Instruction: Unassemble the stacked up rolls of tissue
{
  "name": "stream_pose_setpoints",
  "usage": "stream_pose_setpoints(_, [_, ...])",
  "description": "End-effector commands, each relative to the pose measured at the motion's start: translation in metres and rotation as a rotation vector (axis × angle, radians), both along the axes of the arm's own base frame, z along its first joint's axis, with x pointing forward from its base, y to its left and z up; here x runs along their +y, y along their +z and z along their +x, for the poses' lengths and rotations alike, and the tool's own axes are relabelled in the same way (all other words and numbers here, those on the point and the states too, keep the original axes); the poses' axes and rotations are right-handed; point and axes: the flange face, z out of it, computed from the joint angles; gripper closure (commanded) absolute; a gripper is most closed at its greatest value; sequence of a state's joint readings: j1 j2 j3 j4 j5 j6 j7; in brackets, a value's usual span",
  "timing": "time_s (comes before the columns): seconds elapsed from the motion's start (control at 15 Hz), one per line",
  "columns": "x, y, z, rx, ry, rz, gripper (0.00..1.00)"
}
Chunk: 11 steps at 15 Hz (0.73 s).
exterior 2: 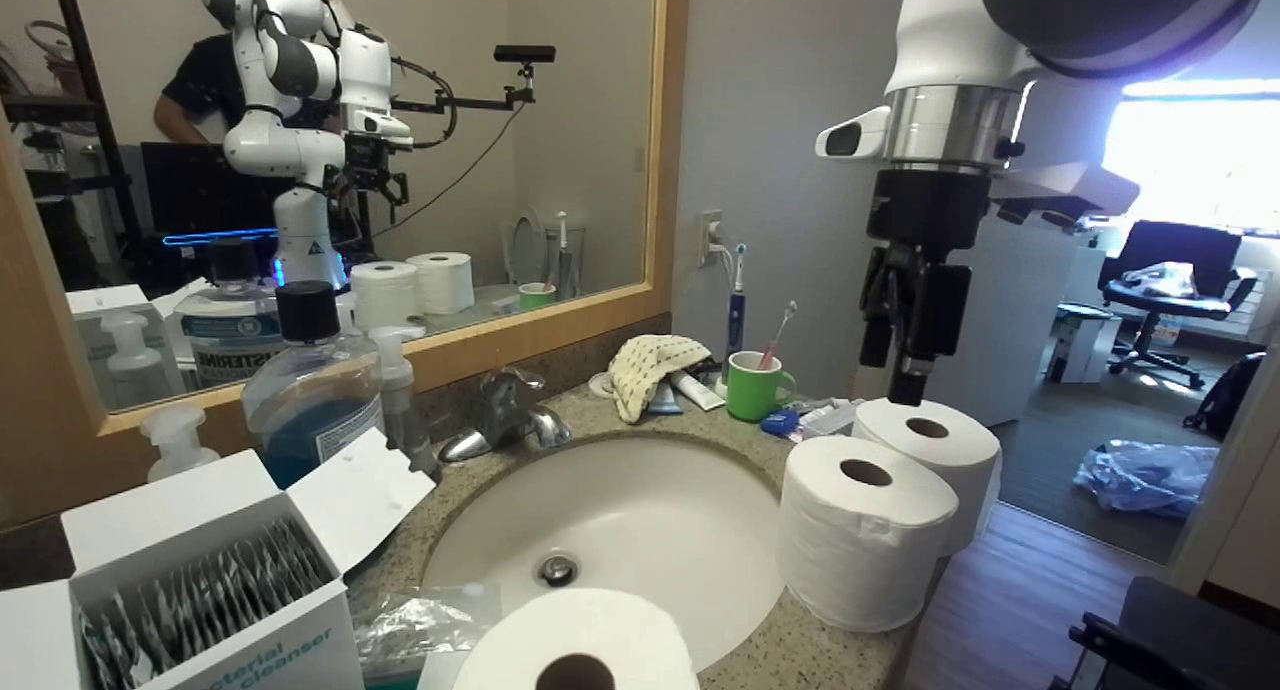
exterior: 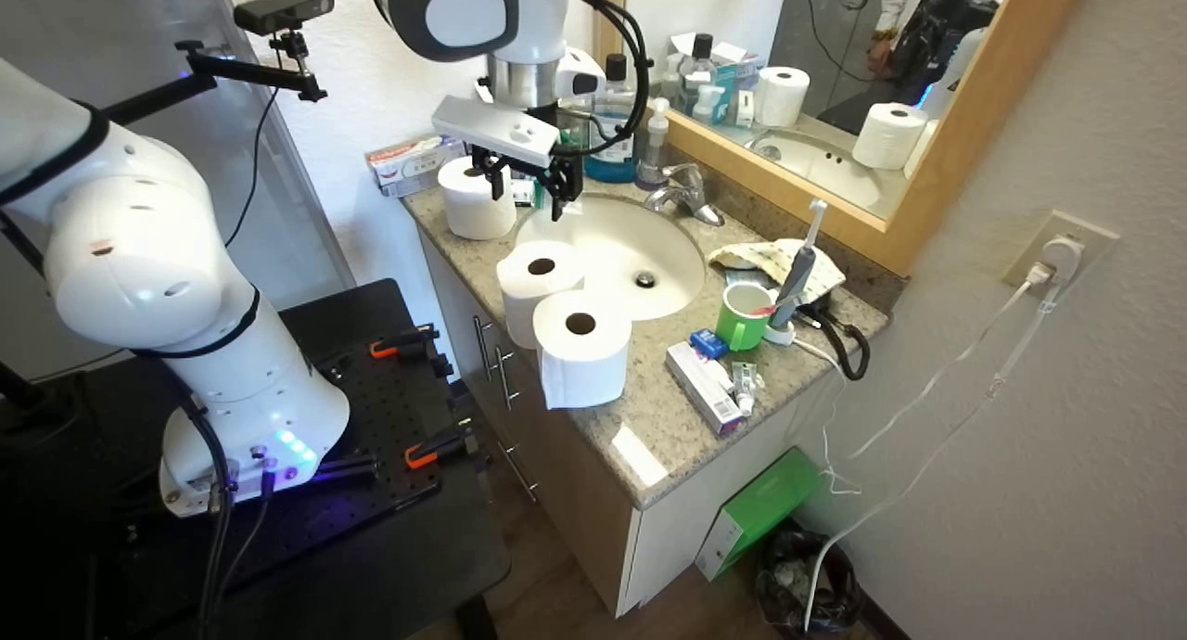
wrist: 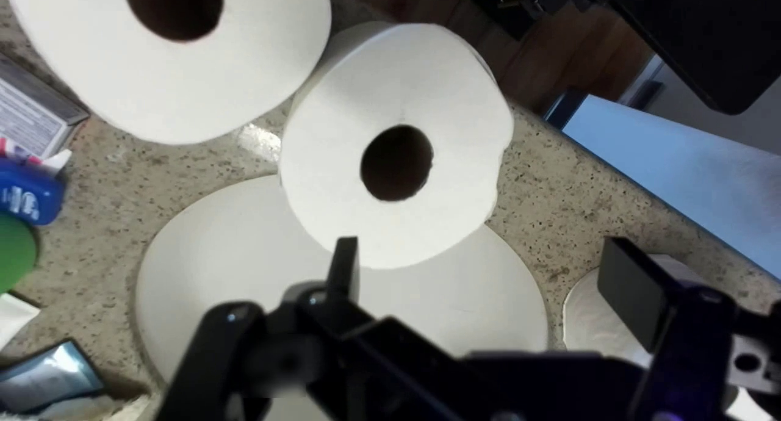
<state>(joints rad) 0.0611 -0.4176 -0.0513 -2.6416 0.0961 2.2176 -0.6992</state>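
Three white rolls of tissue stand upright on the counter, none on top of another. The front roll (exterior: 584, 366) and a middle roll (exterior: 519, 311) are side by side at the sink's near edge; whether they touch I cannot tell. A third roll (exterior: 478, 209) stands apart at the counter's far end, cut off at the bottom of an exterior view (exterior 2: 520, 645). My gripper (exterior: 527, 202) hangs above the counter close to the middle roll. In the wrist view, its fingers (wrist: 637, 296) are spread wide with nothing between them, above the sink and the middle roll's edge.
The sink (exterior 2: 620, 490) and faucet (exterior 2: 505, 415) lie beside the rolls. A mouthwash bottle (exterior 2: 310, 400), pump bottle (exterior 2: 398, 390) and opened box (exterior 2: 220, 630) crowd the far end. A green mug (exterior: 737, 320) and toothpaste box (exterior: 703, 390) stand opposite. The mirror frame (exterior: 788, 181) borders the counter.
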Motion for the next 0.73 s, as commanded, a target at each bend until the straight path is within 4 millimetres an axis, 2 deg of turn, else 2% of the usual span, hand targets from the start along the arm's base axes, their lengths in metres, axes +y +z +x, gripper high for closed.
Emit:
stream_pose_setpoints(0.0, [-0.0003, 0.0011, -0.0011, -0.002, -0.001, 0.000, 0.00])
stream_pose_setpoints(0.67, [-0.0001, -0.0022, -0.0034, 0.006, 0.000, 0.000, 0.00])
